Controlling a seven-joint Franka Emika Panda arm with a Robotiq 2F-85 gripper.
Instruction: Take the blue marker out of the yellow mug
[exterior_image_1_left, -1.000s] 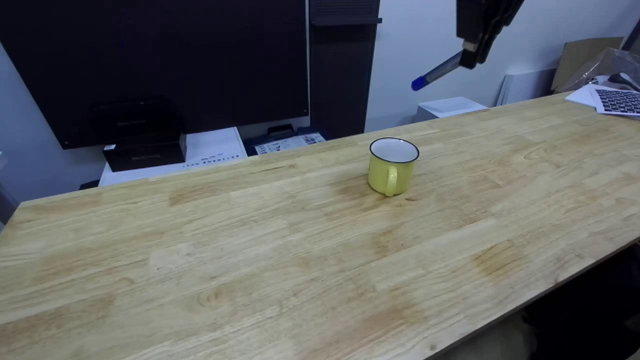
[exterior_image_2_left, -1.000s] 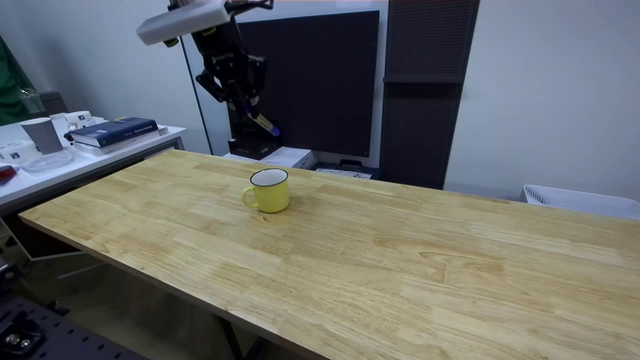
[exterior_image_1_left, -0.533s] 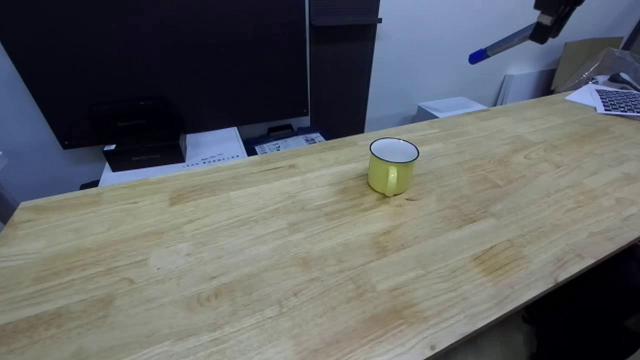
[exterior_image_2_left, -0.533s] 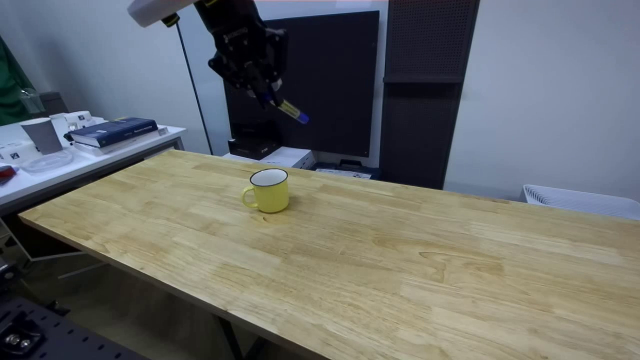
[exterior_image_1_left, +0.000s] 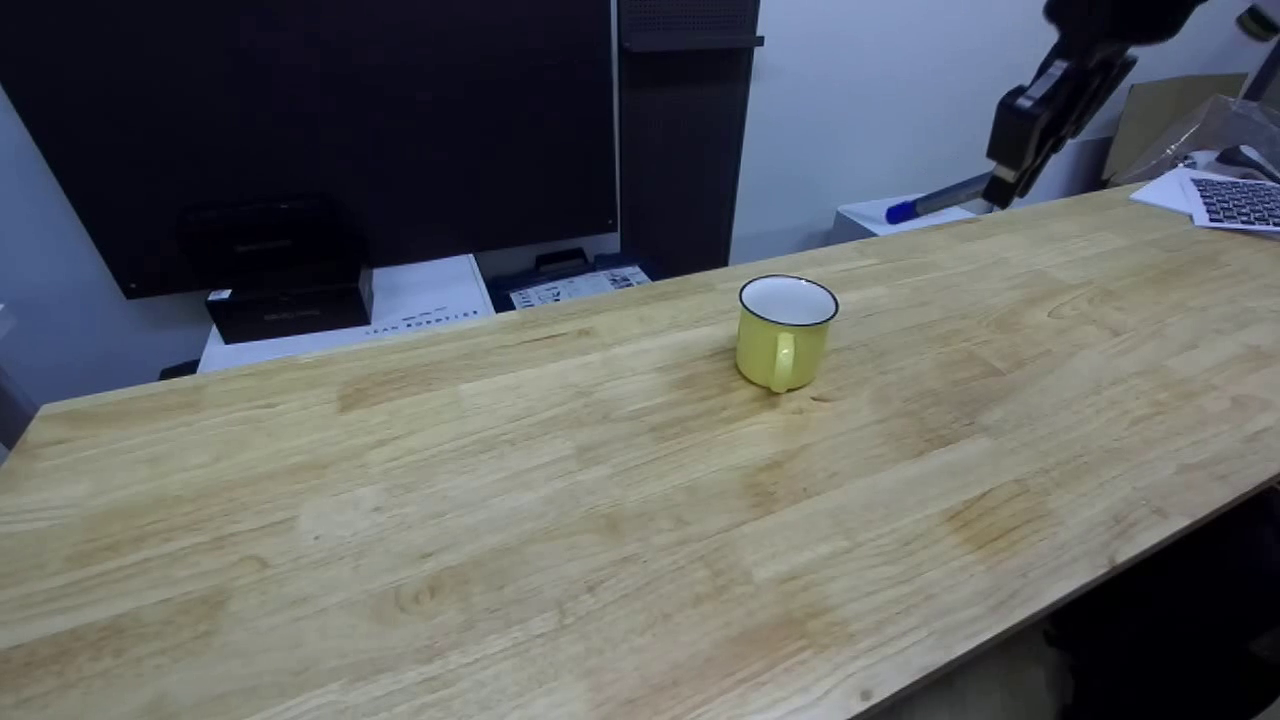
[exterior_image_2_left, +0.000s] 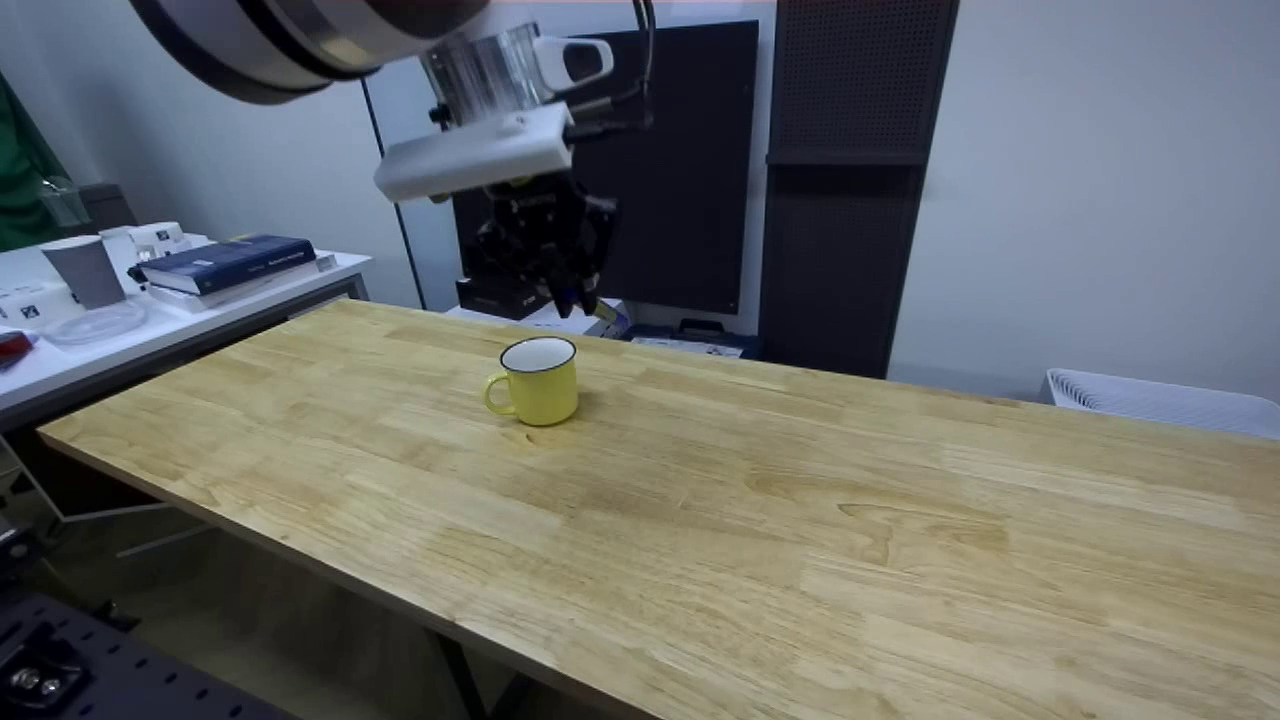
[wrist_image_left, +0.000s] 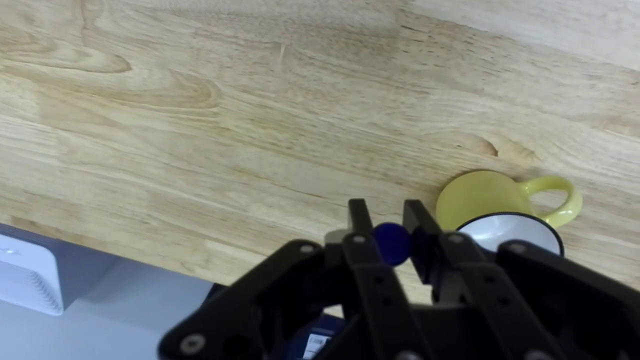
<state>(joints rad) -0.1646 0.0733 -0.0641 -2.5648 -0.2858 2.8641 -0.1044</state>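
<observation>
the claw (wrist_image_left: 389, 220) pinches the blue marker (exterior_image_1_left: 940, 198) apart from the yellow mug (exterior_image_1_left: 762, 345), long axis tilted; laying it beside the mug likely needs levelling.

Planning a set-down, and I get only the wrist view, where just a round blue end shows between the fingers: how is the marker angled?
Observer: In both exterior views the blue marker juts from the gripper at a slant, its outer end lower.
Operator: Is it touching the table?
Observer: No, in both exterior views it is in the air, seen above the table's far edge.
Operator: The gripper hides part of the yellow mug from me. Does anything stick out of it?
Observer: No, in both exterior views nothing shows sticking out past its rim.
</observation>
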